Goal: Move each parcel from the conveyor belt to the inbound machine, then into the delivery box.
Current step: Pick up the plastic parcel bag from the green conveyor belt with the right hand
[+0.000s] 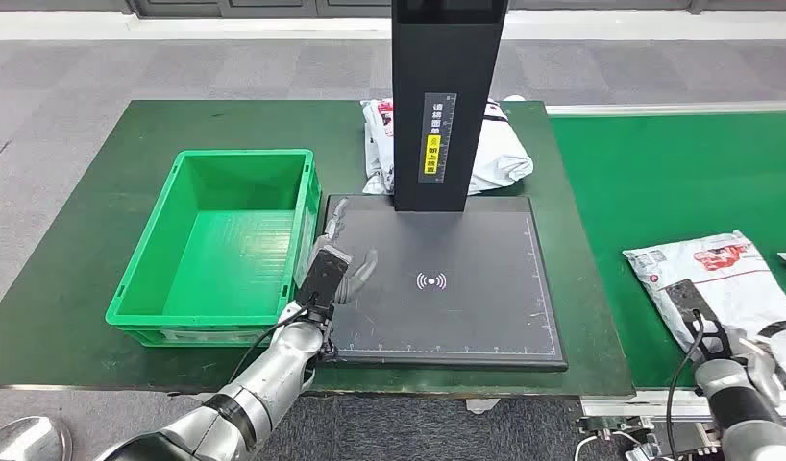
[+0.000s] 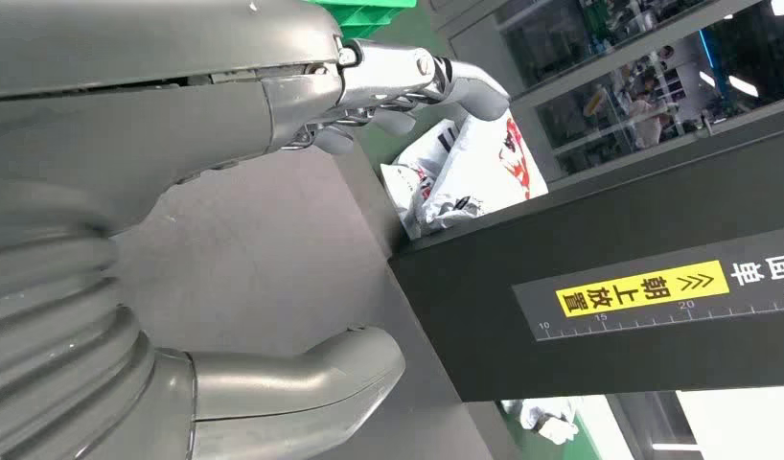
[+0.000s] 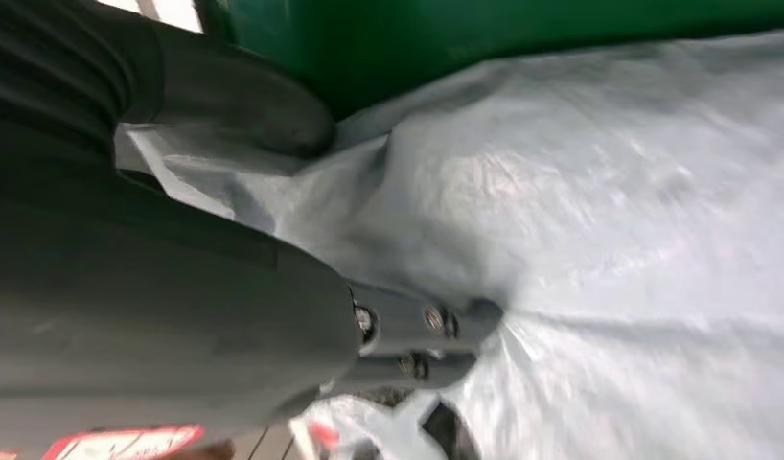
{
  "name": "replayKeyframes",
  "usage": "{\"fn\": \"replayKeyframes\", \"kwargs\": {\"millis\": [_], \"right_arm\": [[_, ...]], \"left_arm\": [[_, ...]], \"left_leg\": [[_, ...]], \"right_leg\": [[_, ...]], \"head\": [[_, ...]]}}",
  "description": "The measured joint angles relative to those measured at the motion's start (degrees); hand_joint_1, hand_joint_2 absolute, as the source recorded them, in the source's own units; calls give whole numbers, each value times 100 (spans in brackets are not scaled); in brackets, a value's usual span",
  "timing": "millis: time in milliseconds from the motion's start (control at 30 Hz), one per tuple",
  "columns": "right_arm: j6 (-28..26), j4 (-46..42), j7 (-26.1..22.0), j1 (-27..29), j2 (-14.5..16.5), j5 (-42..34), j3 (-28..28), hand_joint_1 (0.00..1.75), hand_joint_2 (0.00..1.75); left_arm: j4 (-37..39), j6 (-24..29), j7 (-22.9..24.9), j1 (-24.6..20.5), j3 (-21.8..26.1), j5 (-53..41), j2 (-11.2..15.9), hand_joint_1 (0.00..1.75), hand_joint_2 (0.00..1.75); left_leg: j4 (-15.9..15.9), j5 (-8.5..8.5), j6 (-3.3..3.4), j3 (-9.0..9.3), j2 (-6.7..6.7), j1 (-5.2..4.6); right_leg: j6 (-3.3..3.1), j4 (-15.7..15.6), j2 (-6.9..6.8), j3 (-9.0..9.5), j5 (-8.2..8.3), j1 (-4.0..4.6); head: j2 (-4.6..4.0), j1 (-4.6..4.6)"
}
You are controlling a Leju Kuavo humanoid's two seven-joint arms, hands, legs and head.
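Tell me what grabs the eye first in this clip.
The tall black scanner post rising from its dark pad mid-table, with a crumpled parcel behind it. Left of the pad sits an empty green bin; on the belt at right, the right hand presses against a white parcel.

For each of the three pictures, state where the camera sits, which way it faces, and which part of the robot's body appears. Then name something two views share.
Head: high, looking down on green crate, scanner plate, both arms.
Left wrist: behind left hand, facing the scanner's black column.
Right wrist: behind right hand, pressed into a grey parcel.
Shared: head and left wrist show the column.
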Motion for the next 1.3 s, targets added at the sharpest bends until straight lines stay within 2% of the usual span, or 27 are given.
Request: {"fn": "replayKeyframes", "kwargs": {"millis": [167, 267, 300, 400, 433, 567, 733, 833, 933, 1100, 1200, 1300], "right_arm": [[1020, 0, -5, -47, -261, 50, 0, 0, 175], [1241, 0, -3, -73, -395, 74, 0, 0, 175], [1331, 0, -9, -76, -421, 79, 0, 5, 175], [1948, 0, -152, -94, -528, 164, 26, 136, 175], [2163, -1, -249, -98, -580, 226, 58, 175, 175], [2465, -70, -637, -63, -697, 455, 314, 175, 175], [2461, -194, -779, -21, -719, 495, 618, 175, 175], [2282, -360, -938, 70, -676, 451, 808, 175, 175], [1650, -704, -939, 279, -462, 289, 993, 175, 175], [7, -1669, -681, 684, 60, 63, 1154, 175, 175], [-433, -2137, -734, 714, 320, -97, 1167, 175, 175], [-555, -2407, -976, 628, 572, -351, 1167, 175, 175]], "left_arm": [[8, -14, 0, -7, 5, -32, -4, 0, 175], [11, -17, 0, -8, 8, -38, -7, 0, 175], [11, -17, 0, -9, 8, -50, -8, 0, 175], [13, -2, -1, -17, 8, -129, -9, 0, 175], [17, 9, -1, -26, 9, -149, -9, 0, 175], [39, 84, -2, -114, 41, -205, -8, 0, 175], [58, 111, -2, -202, 70, -247, -7, 0, 175], [58, 157, -2, -204, 147, -257, -3, 0, 175], [35, 290, -2, -202, 268, -273, 22, 0, 175], [-219, 590, -2, -91, 507, -317, 125, 0, 175], [-413, 676, -2, 11, 628, -343, 185, 0, 175], [-530, 732, -2, 48, 708, -387, 223, 0, 175]], "left_leg": [[1, 0, 1, 2, -3, -1], [4, -1, 2, 5, -9, -1], [6, -1, 2, 5, -9, -1], [12, -3, 6, 7, -11, 0], [14, -4, 8, 8, -12, 0], [17, -8, 13, 13, -12, 2], [21, -12, 19, 26, -11, 4], [20, -13, 20, 26, -11, 7], [17, -14, 18, 26, -3, 13], [9, -15, 14, 24, 21, 13], [8, -5, 6, 24, 13, 14], [7, -2, 2, 21, 8, 15]], "right_leg": [[4, -1, -1, 7, -2, -1], [6, -1, -3, 15, -3, -1], [6, -1, -3, 16, -3, -1], [8, -2, -5, 20, -4, 0], [10, -2, -6, 23, -5, 1], [13, -2, -6, 32, -7, 5], [14, -4, -5, 46, -8, 9], [14, -4, -6, 52, -9, 11], [14, -3, -2, 53, -8, 16], [12, 0, 19, 41, -8, 14], [10, 3, 14, 34, -6, 14], [8, 6, 12, 33, -5, 14]], "head": [[-1, 0], [-1, 0], [-1, 0], [0, 0], [0, 0], [0, 0], [0, 0], [0, 0], [0, 0], [1, 1], [0, 0], [0, 0]]}}
